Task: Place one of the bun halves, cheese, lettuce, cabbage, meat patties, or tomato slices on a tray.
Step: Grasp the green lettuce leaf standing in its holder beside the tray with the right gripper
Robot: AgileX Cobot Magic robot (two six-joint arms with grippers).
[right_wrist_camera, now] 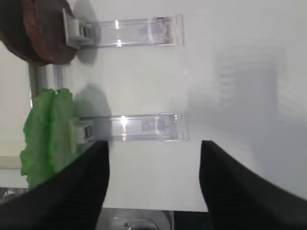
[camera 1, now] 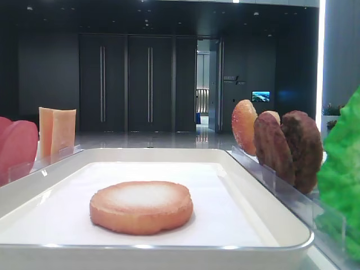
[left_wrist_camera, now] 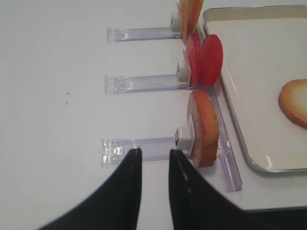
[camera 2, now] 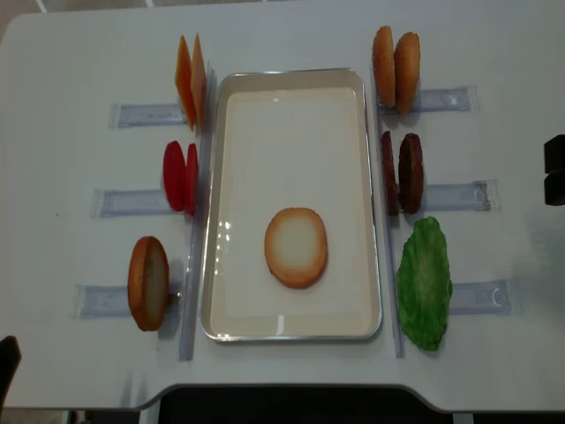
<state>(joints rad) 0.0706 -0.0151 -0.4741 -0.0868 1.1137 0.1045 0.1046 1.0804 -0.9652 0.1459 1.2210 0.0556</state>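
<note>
Just ahead of the left gripper (left_wrist_camera: 153,158), whose two dark fingers are standing parted and holding nothing, a round golden-tan bun half (left_wrist_camera: 204,127) is standing on its edge against a white clip at the end of a clear plastic holder rail (left_wrist_camera: 136,148). Upright like this, the bun is offering a thin edge that the fingers can close around. Farther ahead on the same side, the smooth pinkish-red tomato slices (left_wrist_camera: 206,60) and the thin pale-orange cheese slices (left_wrist_camera: 189,14) are waiting in their own rails in the same manner.

To the gripper's right, the large white rectangular tray (camera 2: 221,212) with a raised glossy rim is lying between the two rows of rails, so both arms can reach it. Only one thing is lying in it: another bun half (camera 2: 296,247), flat, with its pale face up, well apart from the rim.

The right gripper (right_wrist_camera: 153,158) is also open and empty, pointing at a clear rail. The bright green ruffled lettuce leaf (right_wrist_camera: 45,134) is sitting to its left, and a dark brown rough meat patty (right_wrist_camera: 41,28) beyond that.

I judge that one item is already placed.
</note>
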